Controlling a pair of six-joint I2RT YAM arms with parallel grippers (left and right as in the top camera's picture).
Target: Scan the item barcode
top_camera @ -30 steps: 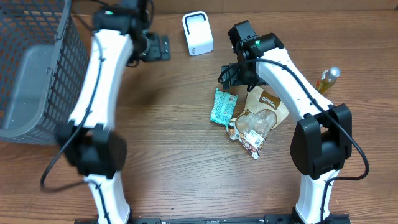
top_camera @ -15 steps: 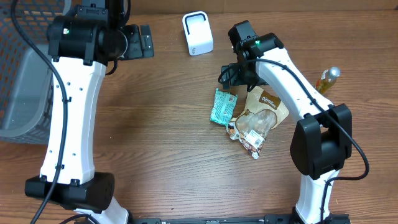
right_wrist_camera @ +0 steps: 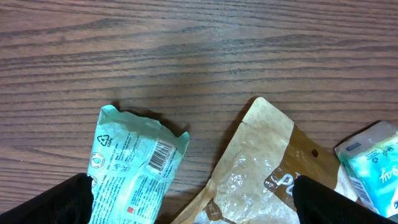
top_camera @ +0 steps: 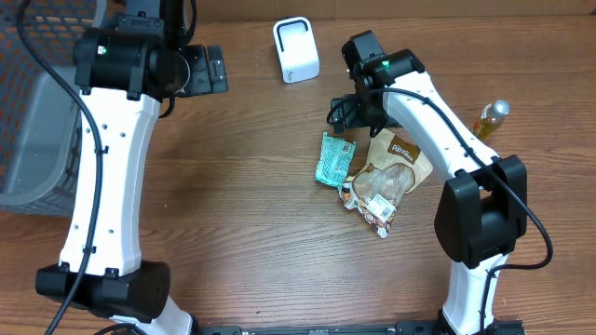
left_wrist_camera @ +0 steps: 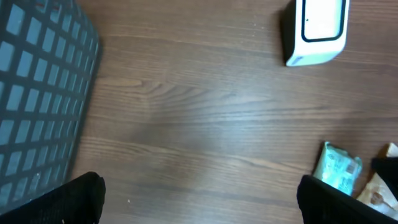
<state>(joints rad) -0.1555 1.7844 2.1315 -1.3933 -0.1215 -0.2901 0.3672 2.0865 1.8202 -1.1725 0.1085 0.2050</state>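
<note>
Mid-table lies a teal packet [top_camera: 333, 158], [right_wrist_camera: 134, 168], its barcode [right_wrist_camera: 163, 154] facing up. Beside it rest a brown paper bag [top_camera: 393, 166], [right_wrist_camera: 267, 174] and a small printed packet [top_camera: 377, 212]. The white scanner [top_camera: 296, 49], [left_wrist_camera: 314, 31] stands at the back. My right gripper [top_camera: 346, 113], [right_wrist_camera: 196, 202] hovers open just above the teal packet and the bag, holding nothing. My left gripper [top_camera: 209, 70], [left_wrist_camera: 199, 202] is open over bare wood, left of the scanner, with the teal packet [left_wrist_camera: 337, 168] at its right edge.
A dark mesh basket [top_camera: 37, 121], [left_wrist_camera: 37, 93] with a grey liner fills the left side. A yellow bottle [top_camera: 491, 119] lies at the right edge. Another teal pack [right_wrist_camera: 373, 158] peeks in beside the bag.
The left arm has swung and its gripper has shifted left, away from the scanner. The right arm and the items have not moved.
</note>
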